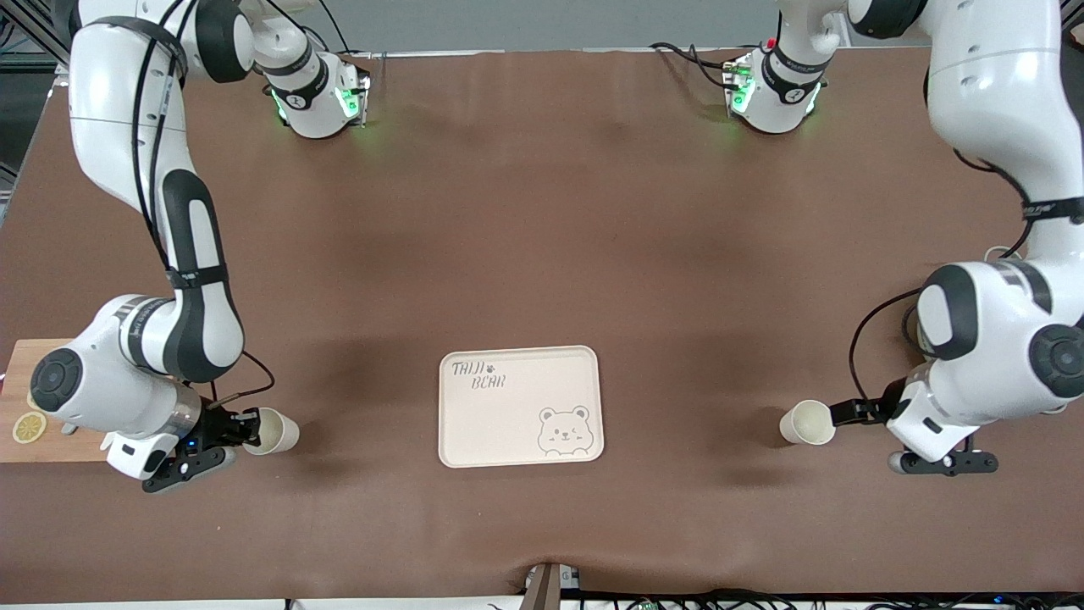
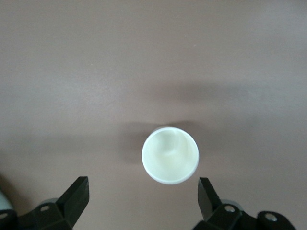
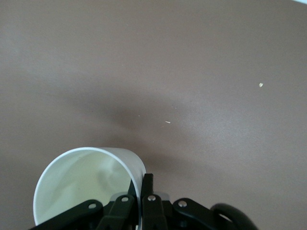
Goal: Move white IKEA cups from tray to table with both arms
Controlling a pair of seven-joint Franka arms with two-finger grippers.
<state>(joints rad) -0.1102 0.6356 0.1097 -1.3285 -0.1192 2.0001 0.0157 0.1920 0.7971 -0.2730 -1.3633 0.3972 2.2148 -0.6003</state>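
Note:
Two white cups are in view. One white cup (image 1: 278, 431) is at the right arm's end of the table. My right gripper (image 1: 246, 428) is shut on its rim, one finger inside and one outside the wall. The right wrist view shows this cup (image 3: 81, 184) in the right gripper (image 3: 142, 191). The other white cup (image 1: 807, 422) stands upright on the cloth at the left arm's end. My left gripper (image 1: 849, 413) is over it. In the left wrist view this cup (image 2: 170, 154) is just ahead of the left gripper (image 2: 143, 194), which is open and touches nothing.
A cream tray with a bear drawing (image 1: 474, 424) lies mid-table between the two cups. A wooden board with lemon slices (image 1: 34, 398) lies beside the right arm's wrist at the table's end. A small fixture (image 1: 546, 585) sits at the table's near edge.

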